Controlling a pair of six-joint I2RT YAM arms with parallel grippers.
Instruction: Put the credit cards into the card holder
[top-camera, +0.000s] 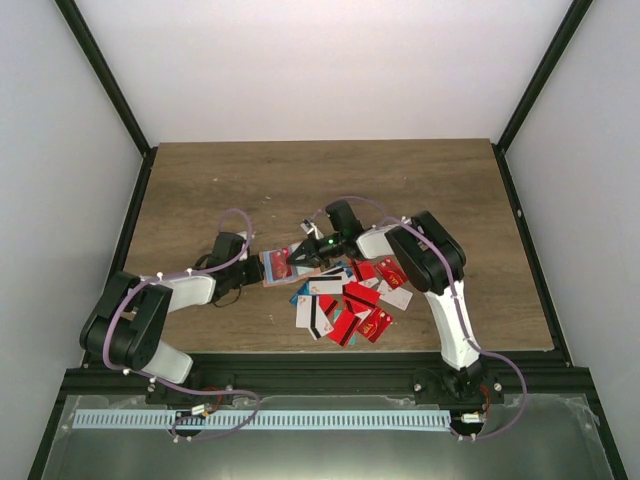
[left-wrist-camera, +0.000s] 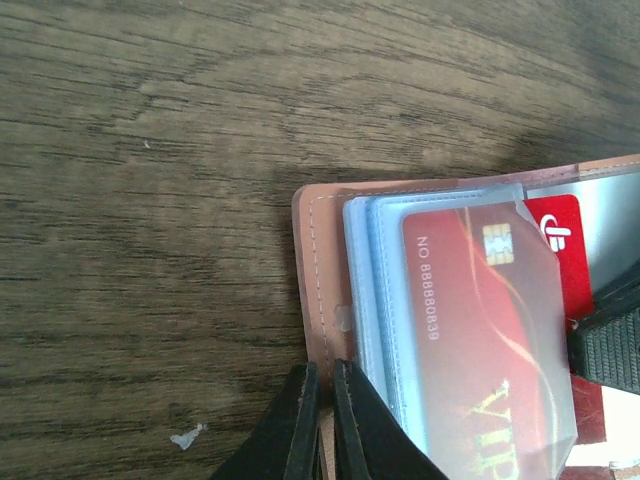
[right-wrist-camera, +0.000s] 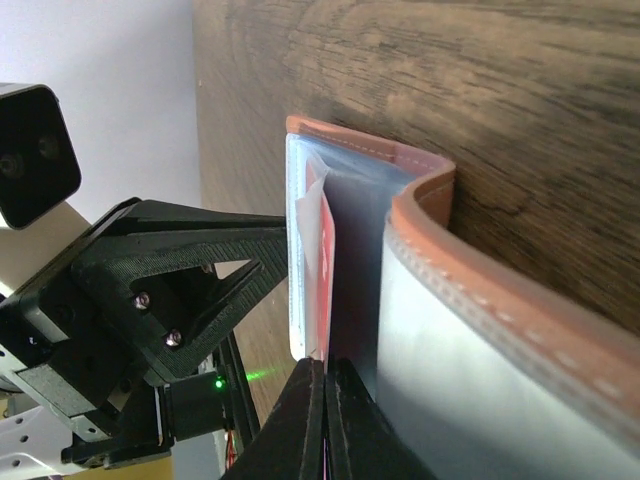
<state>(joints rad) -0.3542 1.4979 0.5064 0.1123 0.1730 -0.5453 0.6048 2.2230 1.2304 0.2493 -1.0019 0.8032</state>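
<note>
One red card is sitting most of the way inside a clear plastic sleeve of the card holder. The holder is lying open on the bench between the two arms, just beside the loose credit cards scattered in front of the right arm.

Thin, stiff and slick, that card is looking best taken by its narrow edge and fed in flat. The sleeve is looking soft and floppy and the leather-like cover is bending, so the holder is likely needing to be pinned.

The left gripper is doing just that, its fingers pressed together on the holder's stitched edge. The right gripper is pinching the card's thin edge, jaws squeezed tight on it.

Through the sleeve, "NO 88888839" is running along the card beside a gold chip. Big gold "VIP" lettering is showing lower down, and a white logo is sitting on the corner poking out.
</note>
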